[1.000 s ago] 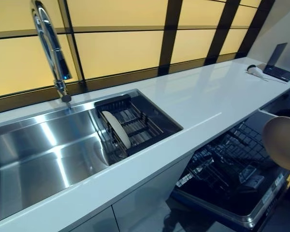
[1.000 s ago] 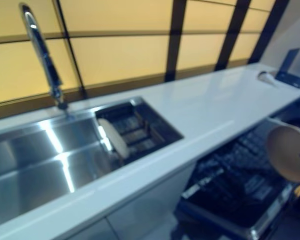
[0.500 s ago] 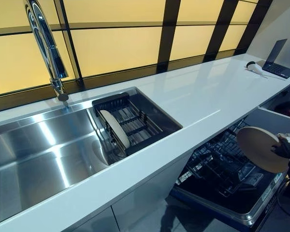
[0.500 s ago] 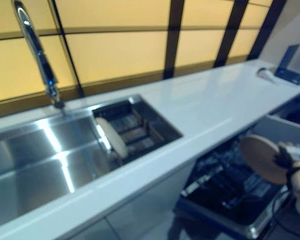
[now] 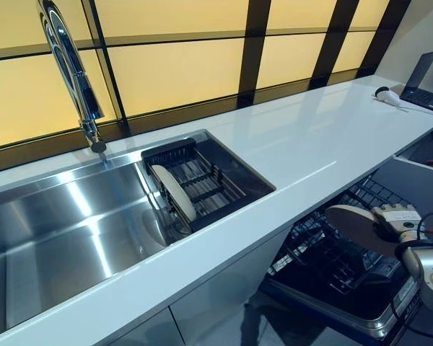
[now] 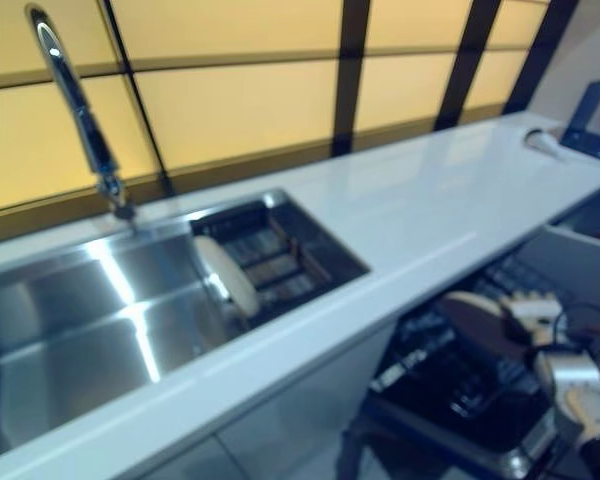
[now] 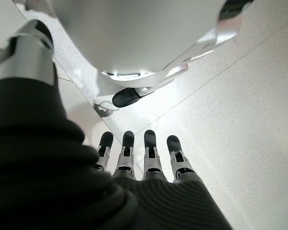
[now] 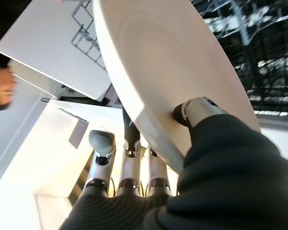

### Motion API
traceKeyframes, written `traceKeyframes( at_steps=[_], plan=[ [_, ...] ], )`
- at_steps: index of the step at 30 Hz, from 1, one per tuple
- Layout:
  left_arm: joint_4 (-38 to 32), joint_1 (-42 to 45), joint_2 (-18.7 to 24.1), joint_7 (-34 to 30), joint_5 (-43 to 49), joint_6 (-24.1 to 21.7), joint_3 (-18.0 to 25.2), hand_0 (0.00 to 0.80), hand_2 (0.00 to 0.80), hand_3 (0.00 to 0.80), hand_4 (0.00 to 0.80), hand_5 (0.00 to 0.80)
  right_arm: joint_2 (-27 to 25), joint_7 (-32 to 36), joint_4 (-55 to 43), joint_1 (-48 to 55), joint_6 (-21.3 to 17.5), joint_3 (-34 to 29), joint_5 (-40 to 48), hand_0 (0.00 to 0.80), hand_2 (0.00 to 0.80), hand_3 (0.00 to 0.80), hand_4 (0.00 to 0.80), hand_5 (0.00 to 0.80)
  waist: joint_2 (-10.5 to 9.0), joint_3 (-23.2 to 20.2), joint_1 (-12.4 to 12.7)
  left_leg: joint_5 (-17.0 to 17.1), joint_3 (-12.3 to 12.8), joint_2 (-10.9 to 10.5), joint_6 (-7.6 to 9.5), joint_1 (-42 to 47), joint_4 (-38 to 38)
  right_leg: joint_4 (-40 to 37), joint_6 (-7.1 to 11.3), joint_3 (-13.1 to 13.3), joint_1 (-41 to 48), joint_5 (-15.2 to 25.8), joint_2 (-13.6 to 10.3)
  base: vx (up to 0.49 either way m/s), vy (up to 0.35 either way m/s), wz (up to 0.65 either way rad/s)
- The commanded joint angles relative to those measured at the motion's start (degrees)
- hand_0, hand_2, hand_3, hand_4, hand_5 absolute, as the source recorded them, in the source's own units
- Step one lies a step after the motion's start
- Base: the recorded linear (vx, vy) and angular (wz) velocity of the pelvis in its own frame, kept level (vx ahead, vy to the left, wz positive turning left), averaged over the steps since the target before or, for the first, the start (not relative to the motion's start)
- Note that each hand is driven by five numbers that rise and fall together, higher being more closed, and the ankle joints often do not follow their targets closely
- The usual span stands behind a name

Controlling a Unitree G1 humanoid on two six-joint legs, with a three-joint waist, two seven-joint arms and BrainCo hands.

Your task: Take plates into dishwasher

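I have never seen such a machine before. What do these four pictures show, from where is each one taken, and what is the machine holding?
This is a humanoid robot with two arms and finger hands. Two pictures come from a camera pair on its head, looking down at a kitchen. The other two come from cameras on its wrists, very close to each hand.

In the head views you see a white counter, a steel sink with a tap, and a dark rack in the sink holding one plate. Low on the right is the open dishwasher.

The right hand pinches a beige plate above the dishwasher's rack; its wrist view shows the thumb on one face and fingers behind. The left hand holds nothing, with fingers straight, above the floor.
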Motion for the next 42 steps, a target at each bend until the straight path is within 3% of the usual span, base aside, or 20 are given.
traceKeyframes(
  at_steps=[1, 16, 22, 42],
  plan=[
    [2.07, -3.13, 0.63, 0.77, 0.02, 1.39, -2.18, 0.0, 0.0, 0.0, 0.0, 0.0, 0.08, -0.12, 3.14, -8.36, 2.41, 1.5, -3.53, 0.8, 0.8, 0.8, 0.8, 0.8, -0.69, -1.2, 3.29, -4.57, -1.04, -0.18, 1.63, 3.0, 0.92, 0.81, 2.95, 0.1, -2.83, 2.76, -0.47, 0.0, 0.0, 0.0],
    [0.37, -3.46, 0.61, 0.47, 0.25, 1.91, -3.65, 0.0, 0.0, 0.0, 0.0, 0.0, 4.5, 3.85, 10.55, -13.14, 6.42, 6.81, -0.37, 0.8, 0.8, 0.8, 0.8, 0.8, 0.5, -0.53, 4.94, -4.29, -2.22, -0.44, 1.37, 2.34, 0.91, 0.66, 2.89, -1.1, -3.02, 2.87, -1.12, -0.002, -0.003, 0.05],
    [-0.13, -3.43, 0.72, 0.39, 0.09, 1.48, -4.72, 0.0, 0.0, 0.0, 0.0, 0.0, 6.71, 5.64, 16.23, -16.54, 10.33, 9.43, 4.91, 0.8, 0.8, 0.8, 0.8, 0.8, 1.29, -0.34, 5.96, -4.07, -2.91, -0.6, 1.1, 1.98, 0.88, 0.47, 2.84, -1.62, -3.02, 2.95, -1.42, 0.0, 0.0, 0.0],
    [2.08, -3.76, 0.93, -2.24, 1.76, -0.27, -4.93, 0.0, 0.0, 0.0, 0.0, 0.0, 12.69, 9.91, 32.08, -24.49, 13.89, 12.59, 11.08, 0.8, 0.8, 0.8, 0.8, 0.8, 2.84, -1.01, 8.41, -3.79, -4.57, -1.22, 0.83, 2.15, 0.4, 0.15, 2.58, -2.72, -2.26, 2.86, -2.27, 0.004, 0.006, 0.03]
  ],
)
